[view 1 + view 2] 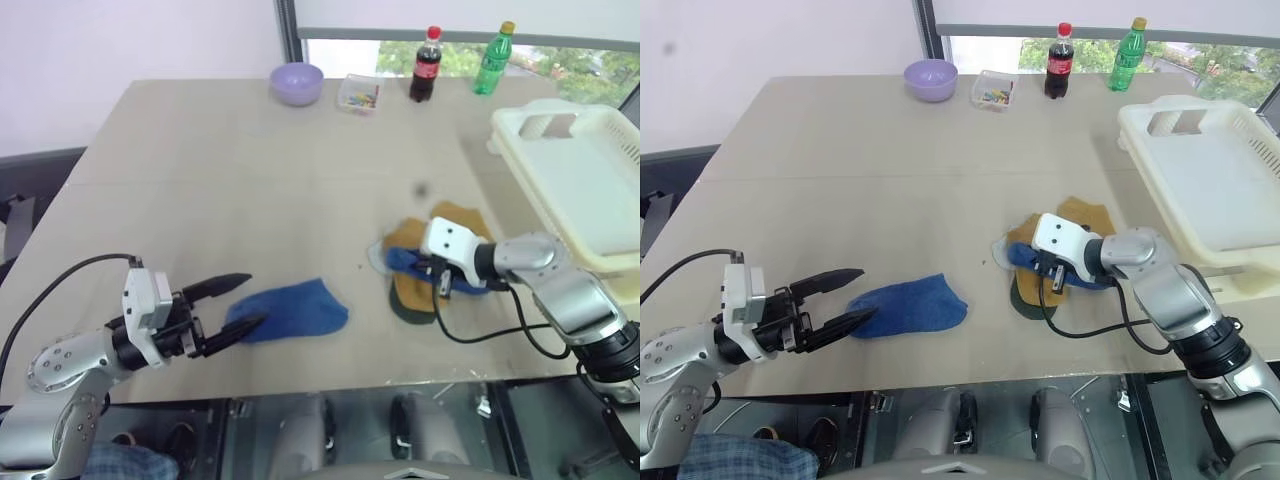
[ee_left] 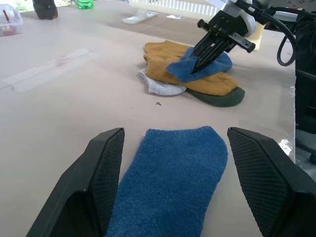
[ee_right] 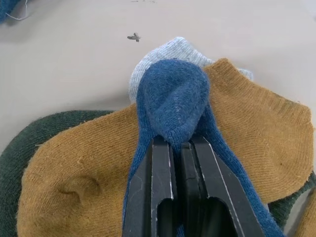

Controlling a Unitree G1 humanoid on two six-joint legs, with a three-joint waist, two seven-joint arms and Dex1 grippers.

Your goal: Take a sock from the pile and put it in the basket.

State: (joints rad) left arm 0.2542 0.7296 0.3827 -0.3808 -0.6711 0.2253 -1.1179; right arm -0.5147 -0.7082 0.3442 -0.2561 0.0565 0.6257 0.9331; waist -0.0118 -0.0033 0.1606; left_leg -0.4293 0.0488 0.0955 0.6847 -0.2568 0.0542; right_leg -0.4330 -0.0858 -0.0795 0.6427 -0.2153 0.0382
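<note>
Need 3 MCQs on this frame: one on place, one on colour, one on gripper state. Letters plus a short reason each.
1. Where does the lone blue sock lie?
A. in the basket
B. flat on the table, in front of the left gripper
C. on top of the pile

2. What colour is the sock that the right gripper pinches?
A. blue
B. mustard yellow
C. pale grey

3. How does the left gripper stand?
A. shut on a sock
B. shut and holding nothing
C. open, holding nothing

Answers:
1 B: it lies spread on the table apart from the pile, just past the left fingertips.
2 A: the right wrist view shows blue fabric bunched between the closed fingers, above the mustard socks.
3 C: the left wrist view shows both fingers spread wide, with the sock lying between them ungripped.
</note>
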